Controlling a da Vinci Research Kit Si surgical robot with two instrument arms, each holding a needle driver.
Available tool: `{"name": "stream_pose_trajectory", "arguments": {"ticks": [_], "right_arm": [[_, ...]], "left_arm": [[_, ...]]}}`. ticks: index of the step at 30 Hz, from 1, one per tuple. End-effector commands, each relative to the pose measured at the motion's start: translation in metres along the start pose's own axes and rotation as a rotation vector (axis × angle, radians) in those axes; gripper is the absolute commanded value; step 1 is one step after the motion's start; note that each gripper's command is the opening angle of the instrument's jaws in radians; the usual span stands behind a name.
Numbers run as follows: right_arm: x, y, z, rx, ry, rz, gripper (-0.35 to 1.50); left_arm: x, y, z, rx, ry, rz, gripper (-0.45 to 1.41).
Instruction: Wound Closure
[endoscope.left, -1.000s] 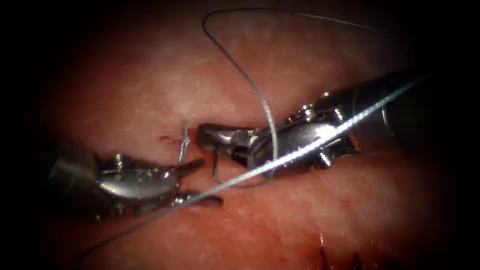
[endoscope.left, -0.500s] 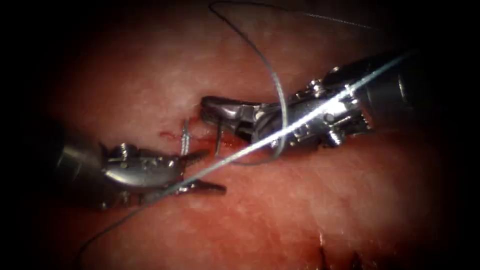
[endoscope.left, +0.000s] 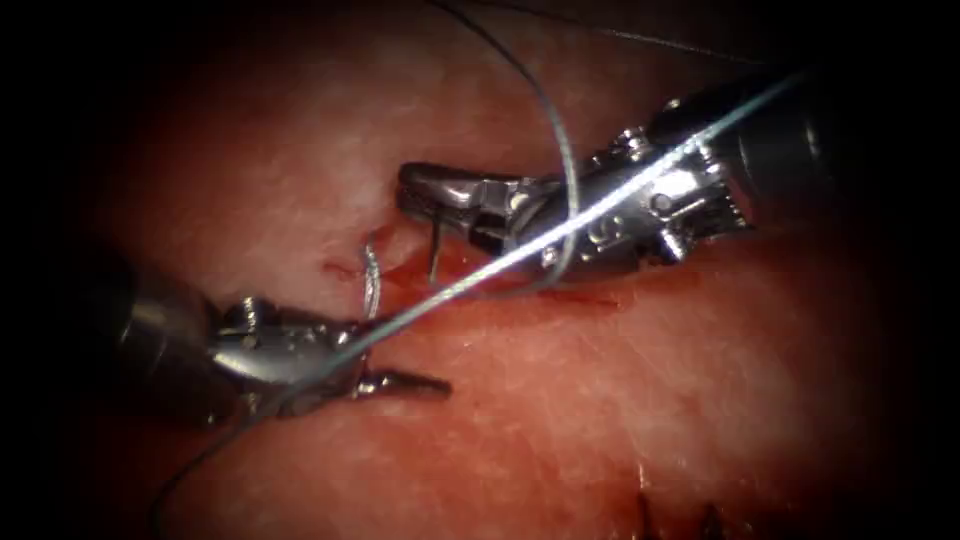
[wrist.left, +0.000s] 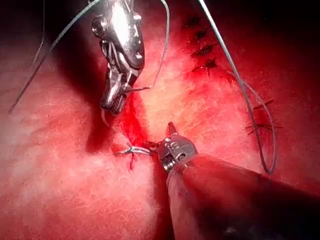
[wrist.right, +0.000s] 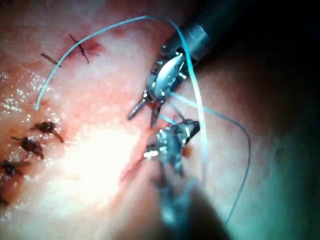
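Note:
My right tool (endoscope.left: 415, 195) reaches in from the right over the cut (endoscope.left: 560, 296), jaws shut on the curved needle (endoscope.left: 434, 255) near one end. The needle hangs down from the jaws, its curve dipping toward the red cut beneath the tool. A dark loop of thread (endoscope.left: 568, 170) drapes around this tool's jaws. My left tool (endoscope.left: 410, 355) lies low on the left, jaws open and holding nothing, with the bright thread strand (endoscope.left: 470, 285) running diagonally across it. A short thread stub (endoscope.left: 371, 280) rises from the tissue at the cut's left end. The right tool (wrist.left: 120, 60) and left tool (wrist.right: 165, 80) also show in the opposite wrist views.
Red fluid (wrist.left: 131, 120) wets the tissue around the cut. Finished dark stitches (wrist.right: 35, 145) sit in a row farther along, also visible as stitches (wrist.left: 202, 50) and at the lower edge (endoscope.left: 650, 515). Slack thread (wrist.left: 265, 145) curls over the tissue.
The right tool has risen and drawn back to the upper right, lifting the needle with it; the thread loop rides along. The left tool stays low and open.

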Motion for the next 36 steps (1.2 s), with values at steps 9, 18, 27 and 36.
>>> {"name": "stream_pose_trajectory", "arguments": {"ticks": [9, 18, 27, 36], "right_arm": [[-0.0013, -0.0005, 0.0011, 0.009, -0.007, 0.204, -0.35], [-0.0031, 0.0005, 0.0011, -0.006, -0.044, 0.288, -0.35], [-0.0038, 0.0019, 0.0011, -0.030, -0.071, 0.327, -0.35], [-0.0033, 0.0022, 0.0012, -0.042, -0.063, 0.321, -0.35]], "left_arm": [[-0.0010, 0.0011, 0.0002, 0.001, -0.003, -0.003, 0.39], [-0.0009, 0.0012, -0.0003, -0.006, -0.004, -0.004, 0.39], [-0.0009, 0.0011, -0.0004, -0.009, -0.005, -0.004, 0.41], [-0.0010, 0.0011, -0.0004, -0.010, -0.005, -0.004, 0.41]]}}
